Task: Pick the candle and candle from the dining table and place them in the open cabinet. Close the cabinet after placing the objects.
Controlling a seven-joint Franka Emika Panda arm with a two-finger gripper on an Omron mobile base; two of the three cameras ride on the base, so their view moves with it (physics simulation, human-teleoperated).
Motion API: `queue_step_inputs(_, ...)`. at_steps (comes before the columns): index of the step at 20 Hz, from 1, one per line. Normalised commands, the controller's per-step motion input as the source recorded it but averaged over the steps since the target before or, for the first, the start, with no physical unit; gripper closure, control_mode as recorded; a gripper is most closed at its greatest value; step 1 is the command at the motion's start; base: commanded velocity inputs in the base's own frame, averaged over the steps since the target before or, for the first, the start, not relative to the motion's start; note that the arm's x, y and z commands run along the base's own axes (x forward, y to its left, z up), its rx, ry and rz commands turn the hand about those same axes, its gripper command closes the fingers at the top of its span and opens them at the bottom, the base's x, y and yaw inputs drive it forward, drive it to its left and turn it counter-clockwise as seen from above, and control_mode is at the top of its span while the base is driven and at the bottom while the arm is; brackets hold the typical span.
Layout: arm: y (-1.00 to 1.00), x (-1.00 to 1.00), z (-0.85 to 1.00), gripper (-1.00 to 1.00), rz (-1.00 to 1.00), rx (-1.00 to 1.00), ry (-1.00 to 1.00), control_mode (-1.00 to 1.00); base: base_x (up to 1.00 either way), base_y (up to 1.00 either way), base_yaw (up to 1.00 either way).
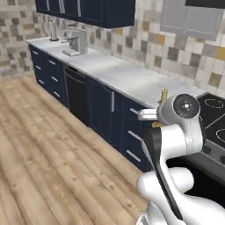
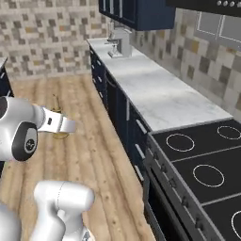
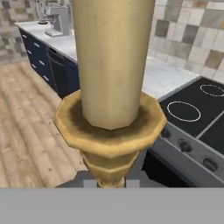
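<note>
— Candle [image 3: 113,61] in its brass holder [image 3: 109,131]: where is it?
— Clamped in the closed tool [image 1: 159,115], carried above the floor beside the stove [image 2: 202,164]. Next: reach the cabinet [image 1: 88,11], set it inside.

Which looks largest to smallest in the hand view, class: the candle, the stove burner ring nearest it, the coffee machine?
1. candle, though it is held right at the camera, so nearness inflates it.
2. stove burner ring.
3. coffee machine, far back on the counter, so distance shrinks it.
</note>
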Motion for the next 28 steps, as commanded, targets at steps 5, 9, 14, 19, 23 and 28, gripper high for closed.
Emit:
queue_step_inputs(5, 0.00, 0.00, 0.00, 1.00, 0.00, 0.00, 0.00, 1.00, 0.00, 0.00, -0.75)
queue_step_inputs(9, 0.00, 0.00, 0.00, 1.00, 0.00, 0.00, 0.00, 1.00, 0.00, 0.00, -0.73)
queue_step_inputs(14, 0.00, 0.00, 0.00, 1.00, 0.00, 0.00, 0.00, 1.00, 0.00, 0.00, -0.69)
queue_step_inputs(19, 0.00, 0.00, 0.00, 1.00, 0.00, 0.00, 0.00, 1.00, 0.00, 0.00, -0.65)
queue_step_inputs(23, 0.00, 0.00, 0.00, 1.00, 0.00, 0.00, 0.00, 1.00, 0.03, -0.01, -0.59)
queue_step_inputs(28, 0.00, 0.00, 0.00, 1.00, 0.00, 0.00, 0.00, 1.00, 0.01, -0.05, -0.57)
